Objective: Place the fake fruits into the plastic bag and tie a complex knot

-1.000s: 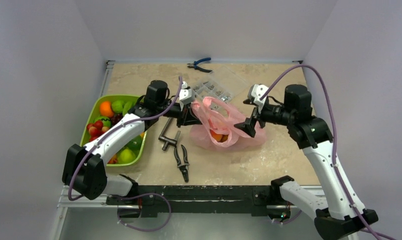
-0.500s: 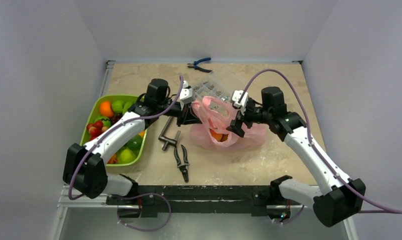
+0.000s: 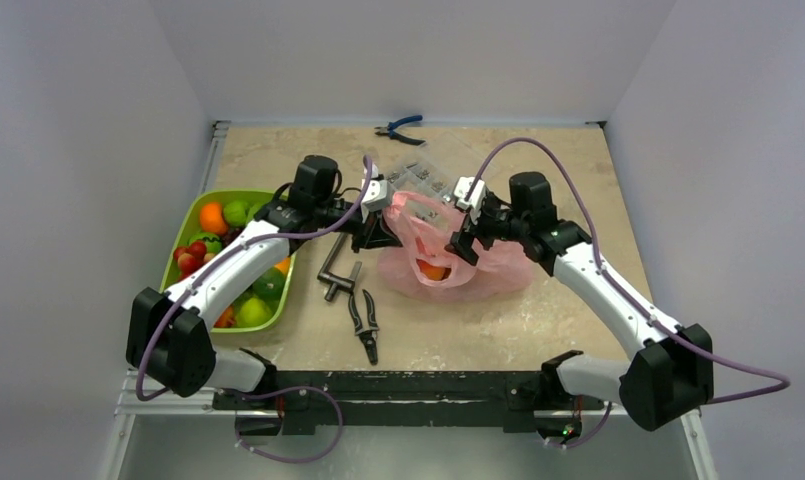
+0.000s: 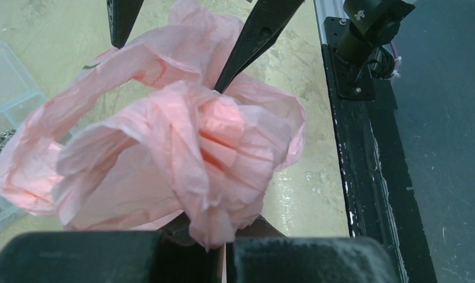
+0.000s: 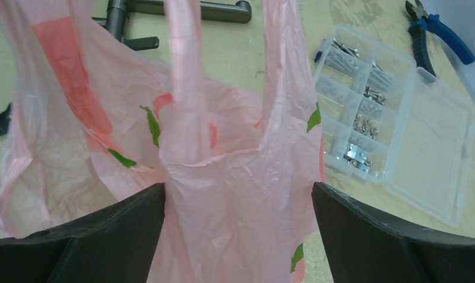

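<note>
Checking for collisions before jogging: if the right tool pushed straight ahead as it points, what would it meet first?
The plastic bag: its pink film hangs between the right tool's open fingers, so it would likely press into that before reaching the table.

Crumpled pink bag (orange fruit inside)

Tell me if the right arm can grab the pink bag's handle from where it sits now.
Probably yes. The right gripper is open, with the plastic bag film between its fingers and a handle strip just beyond them; nothing blocks it. The left gripper holds the bag's other side bunched.
</note>
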Controlling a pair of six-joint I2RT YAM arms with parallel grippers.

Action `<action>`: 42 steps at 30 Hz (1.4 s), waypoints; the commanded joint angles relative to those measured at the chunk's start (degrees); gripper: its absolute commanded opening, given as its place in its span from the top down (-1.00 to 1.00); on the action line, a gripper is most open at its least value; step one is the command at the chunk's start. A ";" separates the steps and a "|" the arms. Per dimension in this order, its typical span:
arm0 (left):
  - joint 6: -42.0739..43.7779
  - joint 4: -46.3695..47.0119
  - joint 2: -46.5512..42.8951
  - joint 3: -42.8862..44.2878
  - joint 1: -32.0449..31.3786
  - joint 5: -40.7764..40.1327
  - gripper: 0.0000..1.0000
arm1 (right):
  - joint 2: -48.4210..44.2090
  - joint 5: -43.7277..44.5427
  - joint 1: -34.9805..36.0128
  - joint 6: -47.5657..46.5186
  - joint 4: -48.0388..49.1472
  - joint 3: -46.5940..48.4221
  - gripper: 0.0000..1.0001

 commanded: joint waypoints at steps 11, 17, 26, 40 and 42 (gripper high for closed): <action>8.78 -7.07 -3.27 3.56 0.06 1.45 0.60 | 3.64 -4.13 0.00 2.11 0.00 2.17 -0.74; 8.22 -7.63 -3.41 3.92 0.14 1.89 0.54 | 0.37 -7.10 0.43 2.66 -3.08 1.91 -0.98; 7.93 -6.99 -3.21 4.06 0.14 2.54 0.46 | 2.23 -6.30 1.50 -2.09 -7.26 4.30 -0.98; 7.22 -10.23 -4.16 5.42 6.71 4.81 0.21 | 2.49 -1.92 3.04 -0.32 -3.27 5.15 0.42; 8.71 -11.28 -4.40 6.77 9.74 2.90 -0.04 | 1.28 -3.01 2.84 0.49 -3.32 5.15 0.69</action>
